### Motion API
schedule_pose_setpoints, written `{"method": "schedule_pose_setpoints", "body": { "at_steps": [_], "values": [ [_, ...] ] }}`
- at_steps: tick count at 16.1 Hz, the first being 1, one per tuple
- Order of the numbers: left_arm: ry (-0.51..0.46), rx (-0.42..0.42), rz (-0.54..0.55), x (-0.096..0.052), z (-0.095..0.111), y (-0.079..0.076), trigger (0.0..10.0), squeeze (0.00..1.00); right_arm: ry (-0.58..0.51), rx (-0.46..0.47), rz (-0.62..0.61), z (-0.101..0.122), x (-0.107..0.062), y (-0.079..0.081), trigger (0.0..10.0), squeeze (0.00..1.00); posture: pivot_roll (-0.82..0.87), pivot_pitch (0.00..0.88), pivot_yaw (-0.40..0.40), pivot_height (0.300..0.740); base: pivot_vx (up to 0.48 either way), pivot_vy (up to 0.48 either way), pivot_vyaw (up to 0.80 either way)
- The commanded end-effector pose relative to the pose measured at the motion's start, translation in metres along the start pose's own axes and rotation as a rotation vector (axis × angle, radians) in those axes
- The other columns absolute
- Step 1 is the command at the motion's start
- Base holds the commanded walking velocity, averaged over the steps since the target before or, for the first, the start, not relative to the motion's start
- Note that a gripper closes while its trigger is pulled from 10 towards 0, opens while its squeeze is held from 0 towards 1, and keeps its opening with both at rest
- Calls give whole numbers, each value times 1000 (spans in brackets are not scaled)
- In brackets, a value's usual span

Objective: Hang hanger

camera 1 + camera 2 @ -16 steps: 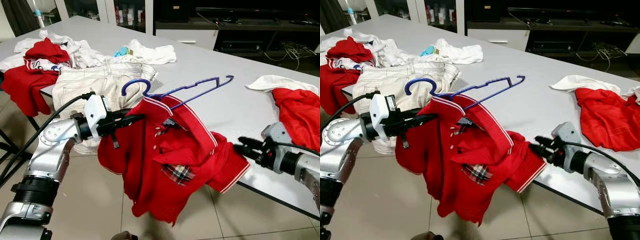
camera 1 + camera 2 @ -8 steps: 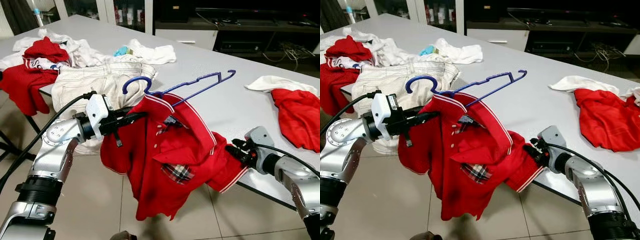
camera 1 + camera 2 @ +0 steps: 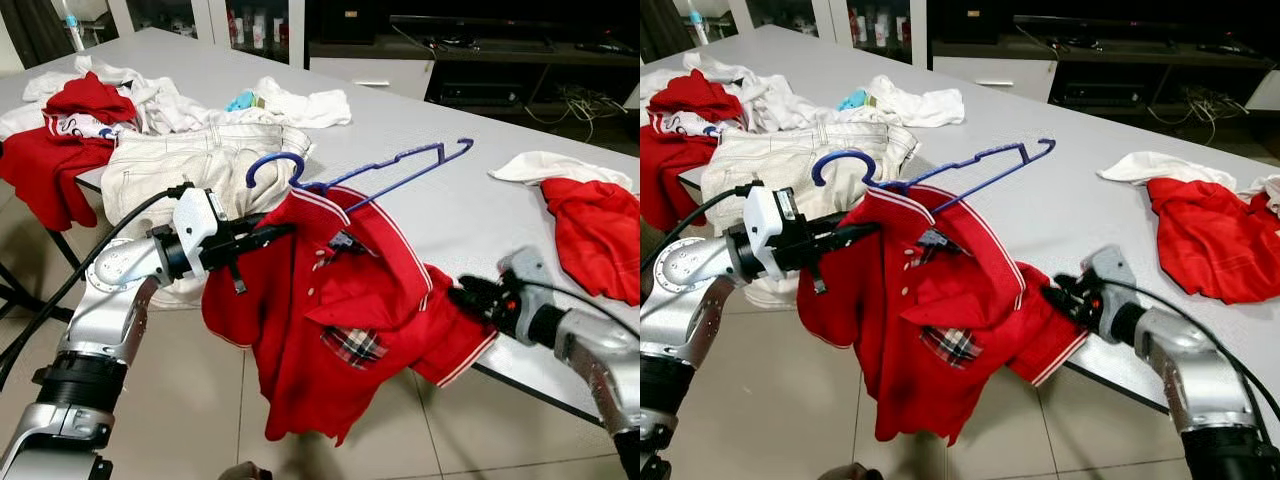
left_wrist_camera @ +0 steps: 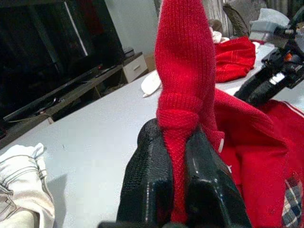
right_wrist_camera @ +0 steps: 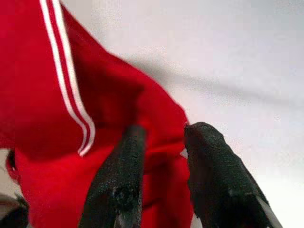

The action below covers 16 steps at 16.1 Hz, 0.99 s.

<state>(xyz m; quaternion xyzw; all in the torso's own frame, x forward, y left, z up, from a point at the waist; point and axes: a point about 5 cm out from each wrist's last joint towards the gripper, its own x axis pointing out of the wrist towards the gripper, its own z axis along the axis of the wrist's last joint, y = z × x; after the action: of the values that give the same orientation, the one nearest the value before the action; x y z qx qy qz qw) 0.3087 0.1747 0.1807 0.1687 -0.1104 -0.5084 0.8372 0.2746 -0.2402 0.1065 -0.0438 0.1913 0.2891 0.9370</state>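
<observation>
A red polo shirt [image 3: 330, 330] with white-striped collar hangs off the table's near edge, draped partly over a blue hanger [image 3: 385, 168] whose hook [image 3: 270, 165] points left. My left gripper [image 3: 275, 232] is shut on the shirt's shoulder by the collar; the left wrist view has red knit pinched between its fingers [image 4: 149, 161]. My right gripper [image 3: 462, 295] is at the shirt's striped sleeve on the table edge. In the right wrist view its fingers [image 5: 209, 142] stand apart, with the sleeve's red cloth [image 5: 57, 95] lying between and beyond them.
The grey table [image 3: 470, 210] carries cream jeans [image 3: 190, 160], a heap of red and white clothes [image 3: 90, 105] at far left, and a red garment [image 3: 600, 230] with a white cloth [image 3: 545, 165] at right. Tiled floor [image 3: 180, 400] lies below. A dark TV cabinet stands behind.
My right gripper has shifted only slightly at the shirt's sleeve. The hanger's free end has risen slightly. The left gripper holds as before.
</observation>
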Motion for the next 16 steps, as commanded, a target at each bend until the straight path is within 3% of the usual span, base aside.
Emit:
{"method": "schedule_pose_setpoints", "body": {
  "at_steps": [1,2,3,4,6,16],
  "values": [
    [-36,42,9,4,10,3,10000,0,-17,9,-12,6,-5,-5,10000,184,-46,0,-47,740,0,0,0],
    [-37,42,7,4,10,3,10000,0,-26,23,-11,7,-6,-7,10000,192,-46,0,-47,740,0,0,0],
    [-37,42,7,4,10,3,10000,0,-40,32,0,10,-8,-7,10000,396,-46,0,-47,740,0,0,0],
    [-37,42,6,4,10,3,10000,0,-47,38,20,12,-10,-6,10000,1000,-46,0,-47,740,0,0,0],
    [-37,41,6,4,10,2,10000,0,-26,15,74,11,-10,0,10000,1000,-46,0,-47,740,0,0,0],
    [-37,41,6,4,10,2,10000,0,-19,9,76,10,-10,1,10000,1000,-46,0,-47,740,0,0,0]
  ]
}}
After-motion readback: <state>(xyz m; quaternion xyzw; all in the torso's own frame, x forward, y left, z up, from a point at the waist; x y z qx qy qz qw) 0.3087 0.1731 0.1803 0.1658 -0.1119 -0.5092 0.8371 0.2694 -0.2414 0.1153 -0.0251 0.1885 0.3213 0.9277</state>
